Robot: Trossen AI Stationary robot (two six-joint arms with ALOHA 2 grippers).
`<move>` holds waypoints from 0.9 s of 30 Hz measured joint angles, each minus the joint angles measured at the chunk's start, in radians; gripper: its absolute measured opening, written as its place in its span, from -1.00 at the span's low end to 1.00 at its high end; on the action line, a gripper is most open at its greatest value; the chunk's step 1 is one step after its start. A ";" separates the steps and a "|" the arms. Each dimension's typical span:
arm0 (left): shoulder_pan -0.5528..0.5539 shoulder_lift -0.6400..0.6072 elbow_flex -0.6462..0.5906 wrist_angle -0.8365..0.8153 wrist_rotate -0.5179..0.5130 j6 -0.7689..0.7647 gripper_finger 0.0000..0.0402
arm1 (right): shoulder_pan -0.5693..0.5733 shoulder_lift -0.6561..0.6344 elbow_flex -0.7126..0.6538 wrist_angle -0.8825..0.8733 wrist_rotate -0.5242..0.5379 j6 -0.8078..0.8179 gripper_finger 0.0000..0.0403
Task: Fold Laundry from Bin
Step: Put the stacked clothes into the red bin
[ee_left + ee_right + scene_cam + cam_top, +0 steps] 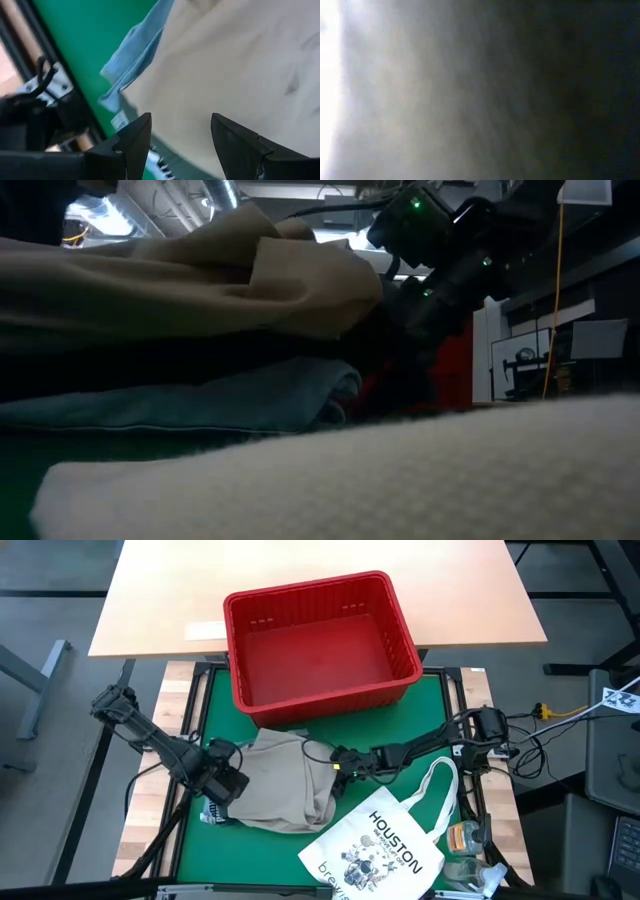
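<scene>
The laundry lies in a heap on the green mat [400, 710], just in front of the red bin [320, 640]. A khaki-tan garment [285, 785] is on top. Below it, the low view shows a dark garment [200, 350] and a light blue denim one [200, 405]. My left gripper [222, 790] hangs open above the heap's left edge. In the left wrist view its fingers straddle nothing, with the khaki garment [230, 65] and the denim [132, 60] under them. My right gripper [335, 762] slants down at the heap's right edge, its fingertips hidden by cloth. My right gripper is at the khaki garment's right edge [325, 765], slanting down from the table's right side. Cloth fills the right wrist view and hides the fingertips, so I cannot tell whether they touch it.
A white tote bag [385, 845] printed "HOUSTON" lies at the near right, its handle [440, 785] under my right arm. In the low view the tote bag [350, 480] fills the foreground. Small items [465, 840] sit at the table's right near corner. A light wooden table [160, 590] stands beyond the bin.
</scene>
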 joint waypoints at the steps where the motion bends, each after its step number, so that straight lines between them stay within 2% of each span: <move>1: -0.011 0.000 0.000 -0.010 0.011 -0.015 -0.01 | 0.000 0.004 0.000 0.009 -0.006 0.011 0.53; 5: -0.061 0.009 -0.005 -0.017 0.054 -0.085 -0.01 | 0.000 0.016 0.000 0.047 -0.034 0.027 0.53; 16: -0.174 0.112 -0.005 0.001 0.050 -0.236 -0.01 | 0.000 0.023 -0.002 0.157 -0.092 0.050 0.53; 27: -0.178 0.320 -0.005 0.080 0.043 -0.188 -0.01 | 0.015 0.023 -0.002 0.163 -0.087 0.072 0.53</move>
